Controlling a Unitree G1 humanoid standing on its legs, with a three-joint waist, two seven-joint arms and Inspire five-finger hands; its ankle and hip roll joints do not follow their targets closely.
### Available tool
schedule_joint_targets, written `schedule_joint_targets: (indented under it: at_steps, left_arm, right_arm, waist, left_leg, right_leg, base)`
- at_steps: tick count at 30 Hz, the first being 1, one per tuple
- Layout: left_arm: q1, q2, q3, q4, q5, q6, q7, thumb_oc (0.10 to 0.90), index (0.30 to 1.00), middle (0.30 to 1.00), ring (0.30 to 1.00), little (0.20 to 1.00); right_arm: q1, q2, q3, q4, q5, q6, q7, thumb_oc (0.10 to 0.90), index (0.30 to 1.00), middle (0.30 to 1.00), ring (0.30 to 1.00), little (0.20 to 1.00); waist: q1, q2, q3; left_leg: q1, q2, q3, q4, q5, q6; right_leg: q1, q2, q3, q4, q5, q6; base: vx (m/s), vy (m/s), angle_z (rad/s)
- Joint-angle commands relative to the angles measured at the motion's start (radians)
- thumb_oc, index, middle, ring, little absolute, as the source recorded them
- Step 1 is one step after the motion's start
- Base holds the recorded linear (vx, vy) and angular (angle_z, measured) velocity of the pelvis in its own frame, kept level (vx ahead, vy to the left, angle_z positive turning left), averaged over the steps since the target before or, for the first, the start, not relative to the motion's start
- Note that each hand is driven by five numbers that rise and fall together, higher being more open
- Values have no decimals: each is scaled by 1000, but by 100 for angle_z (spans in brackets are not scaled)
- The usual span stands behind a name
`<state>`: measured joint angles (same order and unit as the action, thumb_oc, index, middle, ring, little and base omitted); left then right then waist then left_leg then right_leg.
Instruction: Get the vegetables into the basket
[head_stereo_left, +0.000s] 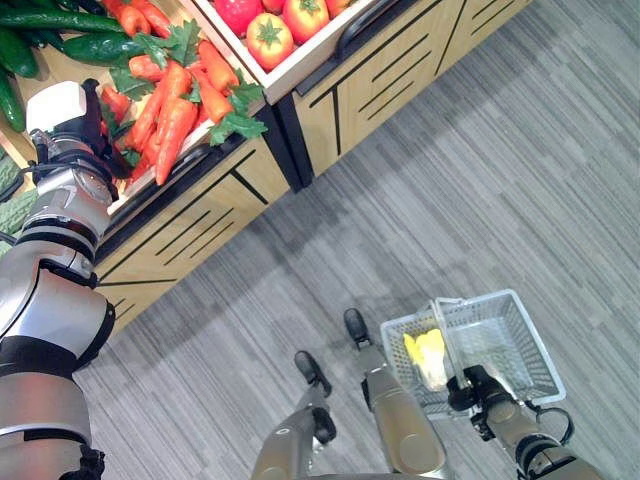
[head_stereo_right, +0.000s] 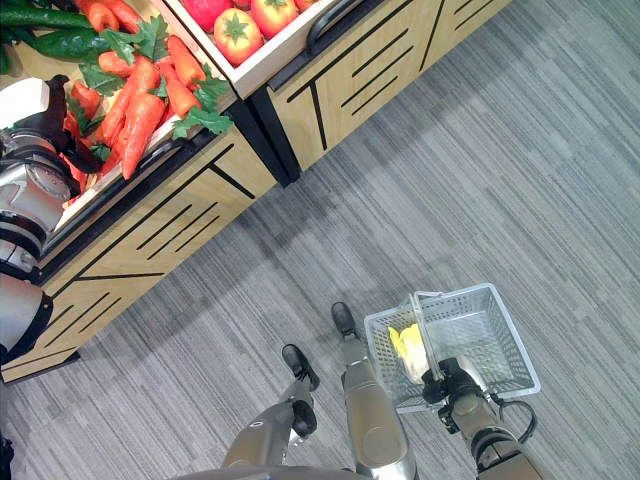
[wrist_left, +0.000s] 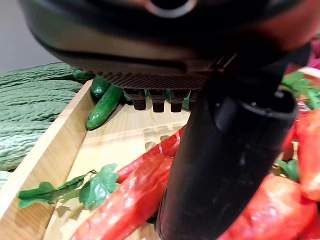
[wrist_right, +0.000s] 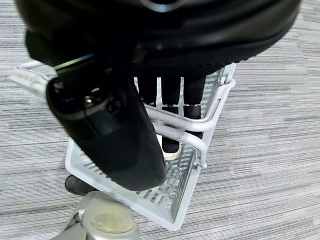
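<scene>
Low down, right hand (head_stereo_left: 478, 392) gripping basket (head_stereo_left: 520, 345) handle, left hand (head_stereo_left: 75, 115) among carrots (head_stereo_left: 170, 115).

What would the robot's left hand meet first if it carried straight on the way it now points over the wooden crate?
Probably the carrots lying just past the left hand; the cucumbers lie further on.

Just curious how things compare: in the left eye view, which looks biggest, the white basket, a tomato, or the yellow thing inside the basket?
1. White basket, clearly the biggest.
2. Tomato.
3. Yellow item.
The last two look similar, so their order is unsure.
</scene>
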<state>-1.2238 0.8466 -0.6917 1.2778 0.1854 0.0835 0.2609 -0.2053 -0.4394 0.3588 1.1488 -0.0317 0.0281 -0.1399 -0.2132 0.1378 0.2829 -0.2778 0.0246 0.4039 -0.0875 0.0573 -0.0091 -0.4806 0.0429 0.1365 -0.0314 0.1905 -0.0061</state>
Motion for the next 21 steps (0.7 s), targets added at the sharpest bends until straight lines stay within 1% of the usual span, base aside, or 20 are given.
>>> schedule_joint_targets:
  at_steps: [1,2,3,8,11,14,21]
  left_arm:
    - [-90,93,36,72,2,38,29,900,1000,1000,1000,1000]
    - [-87,89,42,73,-6,38,28,900,1000,1000,1000,1000]
    - [-72,85,72,87,-38,39,24,900,1000,1000,1000,1000]
    - [-43,74,113,109,-76,49,-5,900,1000,1000,1000,1000]
    - [-28,63,150,116,-126,51,-9,900,1000,1000,1000,1000]
    - [-5,50,174,116,-152,55,-18,900,1000,1000,1000,1000]
    - [1,27,174,94,-171,51,-26,900,1000,1000,1000,1000]
  right_arm:
    - [72,32,20,47,43,-6,6,400,300,300,300,300]
    - [71,33,20,46,47,-6,6,400,300,300,300,300]
    - [70,39,21,44,58,-5,2,400,300,300,300,300]
    - [81,44,30,39,59,0,11,400,300,300,300,300]
    - [82,46,32,38,61,4,11,400,300,300,300,300]
    - [84,46,32,46,59,12,14,400,300,300,300,300]
    - [85,44,45,33,57,12,22,400,300,300,300,300]
  waist:
    - [4,-37,-49]
    - [5,-37,-48]
    - [6,-40,-46]
    - [9,-50,-49]
    - [12,-55,-47]
    - [16,-65,-44]
    - [17,-74,-40]
  left_leg:
    - [-22,-14,-38,0,-41,-9]
    - [-26,-15,-38,0,-40,-9]
    - [-36,-15,-40,0,-35,-10]
    - [-59,-14,-51,0,-27,-13]
    - [-73,-13,-56,0,-21,-14]
    - [-80,-11,-62,0,-16,-16]
    - [-97,-9,-70,0,-8,-18]
  right_leg:
    - [55,-56,-10,-52,-42,120]
    - [52,-56,-10,-55,-40,120]
    - [44,-56,-14,-56,-34,120]
    - [25,-54,-25,-56,-32,116]
    - [12,-52,-27,-56,-29,114]
    - [7,-50,-34,-56,-29,111]
    - [-9,-47,-37,-56,-26,106]
  base:
    - [7,-15,-3]
    - [0,0,0]
    - [0,0,0]
    - [-4,-30,8]
    - [-10,-17,5]
    - [-8,-20,6]
    - [-2,-2,1]
